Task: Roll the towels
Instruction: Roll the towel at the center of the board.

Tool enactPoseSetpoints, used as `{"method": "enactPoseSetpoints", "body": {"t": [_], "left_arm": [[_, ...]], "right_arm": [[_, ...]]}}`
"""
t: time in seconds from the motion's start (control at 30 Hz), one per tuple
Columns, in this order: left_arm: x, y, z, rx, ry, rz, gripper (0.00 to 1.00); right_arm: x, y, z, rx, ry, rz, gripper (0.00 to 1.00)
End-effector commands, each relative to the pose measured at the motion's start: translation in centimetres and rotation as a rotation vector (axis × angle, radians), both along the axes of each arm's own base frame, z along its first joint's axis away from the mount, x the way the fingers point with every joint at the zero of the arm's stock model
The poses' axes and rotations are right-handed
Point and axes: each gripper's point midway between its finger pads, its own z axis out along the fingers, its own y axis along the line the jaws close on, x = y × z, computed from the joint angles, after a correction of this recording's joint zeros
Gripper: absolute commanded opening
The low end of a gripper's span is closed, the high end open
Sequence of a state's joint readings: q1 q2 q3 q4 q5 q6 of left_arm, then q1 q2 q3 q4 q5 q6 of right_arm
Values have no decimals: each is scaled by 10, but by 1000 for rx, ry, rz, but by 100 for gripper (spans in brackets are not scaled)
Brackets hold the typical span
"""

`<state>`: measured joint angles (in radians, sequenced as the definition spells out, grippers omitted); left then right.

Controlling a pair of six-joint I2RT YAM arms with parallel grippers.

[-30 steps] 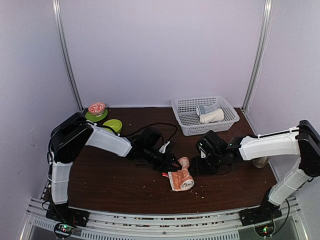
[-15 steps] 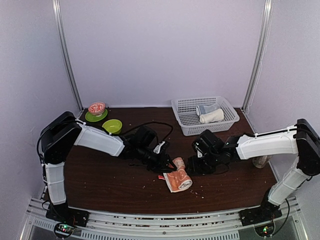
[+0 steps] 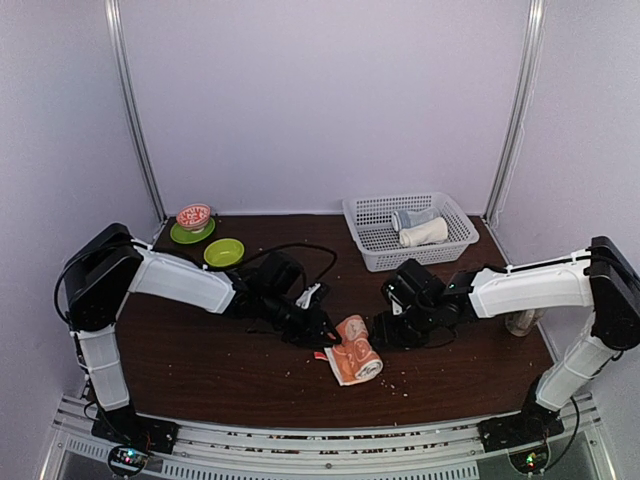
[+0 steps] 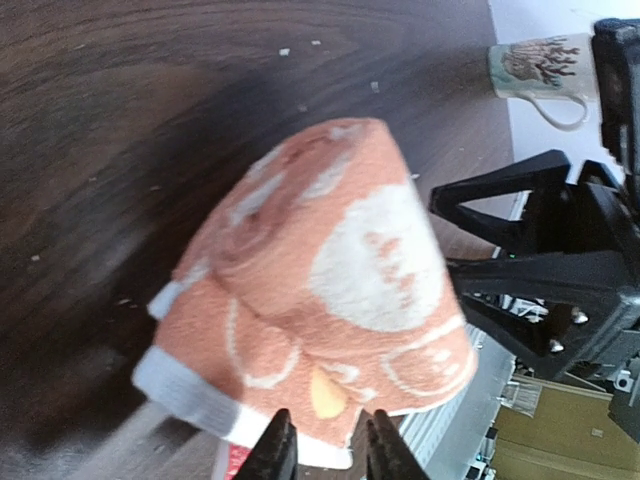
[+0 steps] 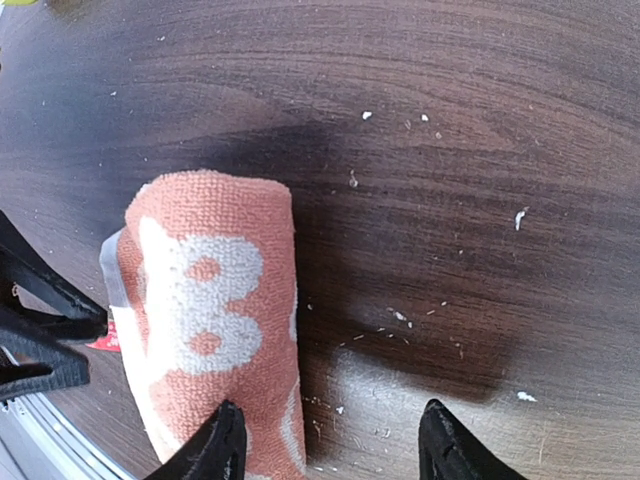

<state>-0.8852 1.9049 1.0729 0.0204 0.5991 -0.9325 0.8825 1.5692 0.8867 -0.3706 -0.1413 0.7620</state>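
Dark table (image 3: 200, 370) — orange-red towel (image 3: 357, 350) rolled; left claw (image 4: 327, 450) partly open by hem, right claw (image 5: 330, 428) apart.

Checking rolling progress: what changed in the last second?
The left gripper moved leftward, narrowing on the hem of the orange-red towel as the roll shifted slightly left. The right gripper barely moved, staying open beside the roll. The basket with the cream towel stayed put.

The orange-red towel (image 5: 210, 300) is nubbly terry cloth, the table (image 5: 480, 150) smooth dark wood grain, the basket (image 3: 430, 256) white plastic.
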Motion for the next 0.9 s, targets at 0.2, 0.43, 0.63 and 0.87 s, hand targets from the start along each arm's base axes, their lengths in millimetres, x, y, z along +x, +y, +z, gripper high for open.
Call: {"method": "enactPoseSetpoints", "body": {"t": [0.2,0.43,0.63,0.87], "left_arm": [[10,13,-27,101,-29,15,14],[10,13,-36,111,-20,13,9],[8,15,-38,115,-15,12,6],[6,17,-40,115,-10,12,4]], "right_arm": [[5,9,7,-16,-27,18,60],[1,22,17,5,-37,43,60],[-3,36,21,18,-38,71,60],[-10,48,12,12,-15,99,61]]}}
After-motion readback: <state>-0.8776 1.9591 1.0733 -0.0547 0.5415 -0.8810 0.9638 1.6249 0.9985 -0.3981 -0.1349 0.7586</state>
